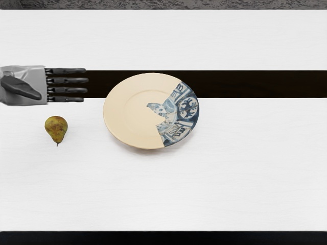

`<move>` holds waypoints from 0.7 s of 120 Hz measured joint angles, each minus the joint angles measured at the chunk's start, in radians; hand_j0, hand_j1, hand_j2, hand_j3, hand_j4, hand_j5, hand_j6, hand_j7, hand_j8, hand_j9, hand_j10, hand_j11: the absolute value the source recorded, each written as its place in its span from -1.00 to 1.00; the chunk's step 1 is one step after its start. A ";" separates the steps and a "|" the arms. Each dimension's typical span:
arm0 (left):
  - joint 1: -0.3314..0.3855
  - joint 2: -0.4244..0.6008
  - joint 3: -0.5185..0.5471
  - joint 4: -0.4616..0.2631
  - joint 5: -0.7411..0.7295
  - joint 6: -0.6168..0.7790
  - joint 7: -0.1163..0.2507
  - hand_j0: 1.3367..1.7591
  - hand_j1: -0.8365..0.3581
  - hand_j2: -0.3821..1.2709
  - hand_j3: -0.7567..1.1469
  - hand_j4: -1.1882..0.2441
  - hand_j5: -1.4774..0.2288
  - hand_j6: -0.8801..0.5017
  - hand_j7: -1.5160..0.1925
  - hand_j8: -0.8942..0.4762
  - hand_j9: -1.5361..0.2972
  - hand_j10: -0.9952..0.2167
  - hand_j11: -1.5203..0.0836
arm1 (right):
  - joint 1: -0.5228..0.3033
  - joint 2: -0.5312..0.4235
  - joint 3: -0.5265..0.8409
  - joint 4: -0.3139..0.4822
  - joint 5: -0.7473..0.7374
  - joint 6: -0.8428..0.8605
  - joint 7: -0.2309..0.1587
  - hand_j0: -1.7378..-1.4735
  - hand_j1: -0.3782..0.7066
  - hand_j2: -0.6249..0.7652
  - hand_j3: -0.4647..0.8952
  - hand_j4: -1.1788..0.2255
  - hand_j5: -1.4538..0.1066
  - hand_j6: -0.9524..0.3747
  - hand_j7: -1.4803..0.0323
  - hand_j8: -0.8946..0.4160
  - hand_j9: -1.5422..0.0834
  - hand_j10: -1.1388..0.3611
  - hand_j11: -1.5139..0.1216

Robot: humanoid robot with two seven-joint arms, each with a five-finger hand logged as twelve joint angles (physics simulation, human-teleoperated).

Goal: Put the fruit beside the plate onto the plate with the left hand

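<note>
Two things lie on the smooth white counter point(230, 168): a small, mottled green-brown pear point(56, 128) and a round, shallow cream ceramic plate point(133, 109). From its centre to its rim between 1 and 5 o'clock, the plate carries a jagged blue-and-white painted patch point(179, 115). The pear rests on its side at about 9 o'clock from the plate, near it but not touching. Its rounded body is toward 12 o'clock and its narrow stem end points toward 6.

A matte dark band point(255, 84) crosses the counter from side to side and passes under the plate's upper edge. The left hand point(43, 85), with a grey metallic palm and segmented black fingers point(66, 80), comes in from the left edge at about 11 o'clock from the pear, apart from it. Its four fingers are stretched straight toward 3 o'clock, laid side by side with thin gaps between them. The dark thumb point(20, 88) lies across the palm, and the hand holds nothing.
</note>
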 joint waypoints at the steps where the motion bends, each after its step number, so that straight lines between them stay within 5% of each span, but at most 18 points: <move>1: 0.000 0.000 0.000 0.000 0.000 0.000 0.000 0.52 0.94 -0.54 -0.20 0.64 0.70 0.26 0.75 0.29 0.65 0.62 0.87 | 0.000 0.000 0.000 0.000 0.000 0.000 0.000 -0.40 -0.95 -0.10 -0.32 0.68 0.86 0.43 0.96 0.36 0.90 0.52 0.85; 49: -0.031 0.001 -0.021 -0.020 0.043 0.000 0.000 0.52 0.94 -0.54 -0.20 0.64 0.70 0.26 0.75 0.29 0.65 0.62 0.87 | 0.006 0.000 0.000 0.000 0.000 -0.001 0.000 -0.40 -0.95 -0.10 -0.32 0.68 0.86 0.43 0.96 0.36 0.90 0.52 0.85; 84: -0.049 -0.020 -0.149 -0.127 0.513 0.000 0.000 0.52 0.94 -0.53 -0.20 0.63 0.70 0.25 0.74 0.28 0.65 0.61 0.86 | 0.007 0.000 -0.001 0.000 0.000 -0.001 0.000 -0.40 -0.95 -0.10 -0.32 0.68 0.86 0.43 0.96 0.36 0.90 0.52 0.85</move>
